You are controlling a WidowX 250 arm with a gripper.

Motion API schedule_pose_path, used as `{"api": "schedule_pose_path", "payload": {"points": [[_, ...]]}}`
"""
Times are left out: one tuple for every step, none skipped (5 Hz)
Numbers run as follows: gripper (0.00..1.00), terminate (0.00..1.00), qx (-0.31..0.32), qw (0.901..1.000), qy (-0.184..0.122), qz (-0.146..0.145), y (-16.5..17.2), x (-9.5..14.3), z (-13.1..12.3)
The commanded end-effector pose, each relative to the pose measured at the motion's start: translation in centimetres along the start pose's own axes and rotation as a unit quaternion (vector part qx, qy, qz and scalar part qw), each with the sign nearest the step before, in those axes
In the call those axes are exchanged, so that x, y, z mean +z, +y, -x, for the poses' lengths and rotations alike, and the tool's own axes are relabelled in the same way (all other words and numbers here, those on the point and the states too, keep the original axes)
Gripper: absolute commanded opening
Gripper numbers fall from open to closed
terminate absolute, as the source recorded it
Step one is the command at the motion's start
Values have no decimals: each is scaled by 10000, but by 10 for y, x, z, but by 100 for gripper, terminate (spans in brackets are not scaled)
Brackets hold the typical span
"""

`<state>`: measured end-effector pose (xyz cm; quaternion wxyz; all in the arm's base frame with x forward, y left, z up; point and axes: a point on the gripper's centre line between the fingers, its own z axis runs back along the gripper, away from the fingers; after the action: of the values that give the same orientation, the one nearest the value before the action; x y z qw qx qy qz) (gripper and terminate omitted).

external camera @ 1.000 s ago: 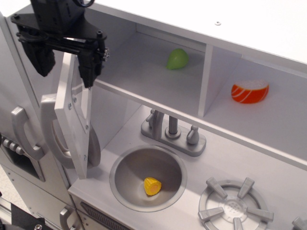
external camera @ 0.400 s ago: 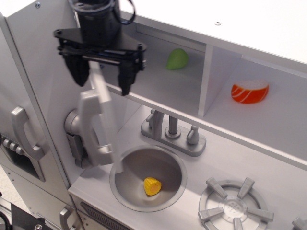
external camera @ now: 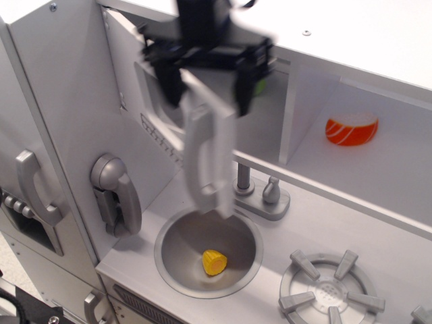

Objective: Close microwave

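The microwave is the white compartment under the top shelf, and its back wall (external camera: 270, 125) shows to the right of the door. Its white door (external camera: 214, 145) with the grey bar handle (external camera: 200, 155) is motion-blurred and about half swung across the opening, its face angled towards the camera. My black gripper (external camera: 206, 84) is above it, open. Its two fingers (external camera: 169, 82) straddle the door's top edge. A green toy (external camera: 258, 85) inside the compartment is mostly hidden behind the right finger.
An orange-white toy (external camera: 351, 128) lies in the doorless cubby at right. Below are a grey faucet (external camera: 260, 192), a round sink (external camera: 179, 236) with a yellow corn toy (external camera: 214, 261), and a stove burner (external camera: 331, 293). A grey phone (external camera: 116, 192) hangs on the left wall, and fridge handles (external camera: 30, 185) are at far left.
My gripper has moved right along the shelf, and the door has swung with it from wide open at the left to about halfway shut. The grey phone is uncovered.
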<state>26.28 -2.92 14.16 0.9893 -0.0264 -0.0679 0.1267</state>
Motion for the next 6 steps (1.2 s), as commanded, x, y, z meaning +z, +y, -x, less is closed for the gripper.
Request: {"api": "schedule_pose_path", "payload": {"points": [[100,0,-755,9958,-72,519,-19,42,33],[100,0,-1170,9930,10,182,15,22,67],[100,0,-1260,9918,49,-193,49,-2,76],[100,0,-1008,9930,108,-608,77,-26,65],[100,0,-715,9929,23,-954,88,-49,40],[100,0,-466,9929,-145,-1083,86,-61,12]]}}
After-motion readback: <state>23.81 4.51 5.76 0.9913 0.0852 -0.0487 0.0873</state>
